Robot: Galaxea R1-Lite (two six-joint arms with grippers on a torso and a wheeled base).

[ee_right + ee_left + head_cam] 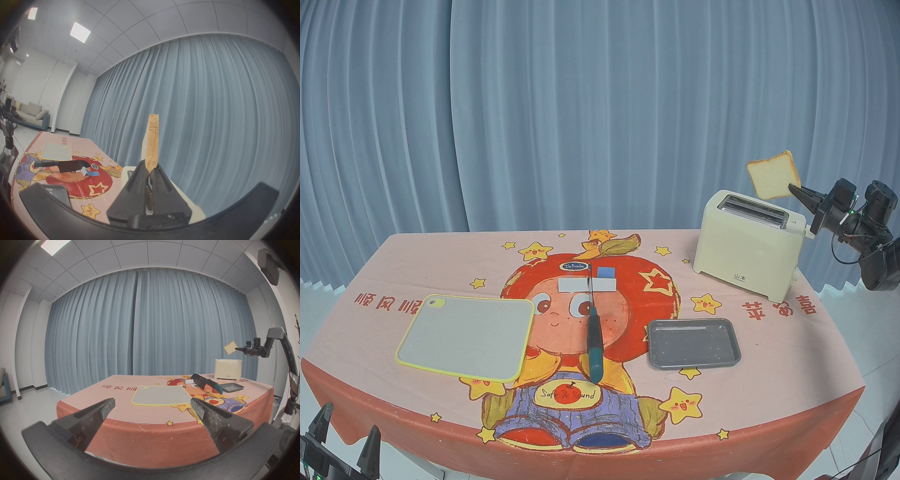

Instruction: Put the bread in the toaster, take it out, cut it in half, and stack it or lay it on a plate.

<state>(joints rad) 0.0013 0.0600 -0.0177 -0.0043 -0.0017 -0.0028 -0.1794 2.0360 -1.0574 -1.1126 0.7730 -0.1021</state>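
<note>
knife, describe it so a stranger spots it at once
On the pink cartoon tablecloth, look midway between the lime-rimmed cutting board and the grey tray. The knife lies there, teal handle toward the robot. It alone is long and thin.

1. square slice of white bread [773,175]: pale crumb, tan-orange crust
2. boxy two-slot toaster [747,250]: cream body, dark slots
3. rectangular plastic cutting board [465,337]: light grey, yellow-green rim
4. kitchen knife [594,350]: teal handle, dark blade
5. shallow rectangular tray [694,343]: dark grey
6. cloth-covered surface [394,269]: salmon pink, red apple-headed cartoon, yellow stars, red characters
7. pleated curtain [581,112]: blue-grey
</note>
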